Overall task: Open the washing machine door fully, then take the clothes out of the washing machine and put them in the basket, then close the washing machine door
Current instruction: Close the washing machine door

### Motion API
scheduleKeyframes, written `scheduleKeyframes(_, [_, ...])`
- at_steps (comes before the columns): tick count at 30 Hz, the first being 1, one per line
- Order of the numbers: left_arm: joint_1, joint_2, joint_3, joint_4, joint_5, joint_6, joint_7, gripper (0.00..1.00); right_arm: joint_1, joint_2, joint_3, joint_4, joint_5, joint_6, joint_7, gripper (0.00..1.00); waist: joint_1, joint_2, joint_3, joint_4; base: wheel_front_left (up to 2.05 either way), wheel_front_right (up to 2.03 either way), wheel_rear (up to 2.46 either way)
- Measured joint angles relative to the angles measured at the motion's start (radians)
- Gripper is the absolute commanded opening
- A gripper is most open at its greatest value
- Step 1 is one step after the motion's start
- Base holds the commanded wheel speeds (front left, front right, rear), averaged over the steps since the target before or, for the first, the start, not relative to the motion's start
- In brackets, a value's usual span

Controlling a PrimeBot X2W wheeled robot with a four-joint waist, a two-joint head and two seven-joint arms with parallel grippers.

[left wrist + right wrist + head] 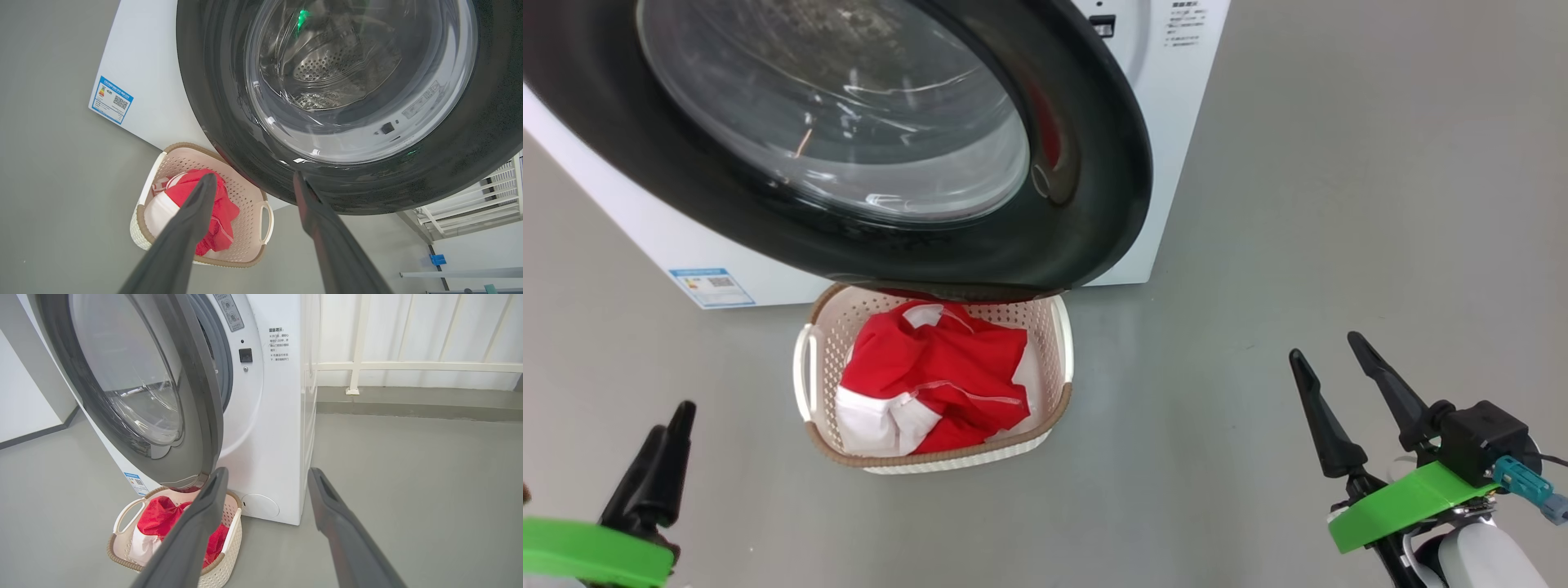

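Head view: left pincer (668, 421), right pincer (1325, 347) released; soft clothes (935, 367) in perforated basket (827, 367).

Had a smooth, matte grey floor (1339, 204), was fenced at the back by a white railing (408, 366) above a low grey kerb (408, 402), met a plain white wall (24, 396) with a dark skirting strip (36, 435), and was lit softly and evenly.

Dark tapered fingers (1327, 425), green wrist brackets (1409, 502)
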Motion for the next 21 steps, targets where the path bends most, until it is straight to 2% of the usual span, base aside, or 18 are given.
scheduleKeyframes(6, [0.015, 0.039, -0.114, 0.064, 0.086, 0.0, -0.252, 1.0, 0.015, 0.001, -0.011, -0.003, 0.0, 0.0, 0.0, 1.0, 0.0, -0.0001, -0.007, -0.016, 0.0, 0.0, 0.0])
scheduleKeyframes(10, [0.015, 0.05, -0.158, 0.127, 0.184, -0.002, -0.299, 1.0, 0.015, 0.002, -0.015, -0.004, 0.0, 0.0, 0.0, 1.0, 0.0, 0.0, -0.015, -0.023, 0.0, 0.0, 0.0])
scheduleKeyframes(16, [0.014, -0.016, -0.025, 0.122, 0.432, -0.007, -0.3, 1.0, 0.02, 0.004, -0.024, -0.007, 0.0, 0.0, 0.0, 1.0, 0.0, 0.0, -0.024, -0.023, 0.0, 0.0, 0.0])
scheduleKeyframes(21, [0.024, -0.083, 0.049, 0.091, 0.638, -0.007, -0.3, 1.0, 0.02, 0.004, -0.024, -0.01, 0.0, 0.0, 0.0, 1.0, 0.0, 0.0, -0.026, -0.022, 0.0, 0.0, 0.0])
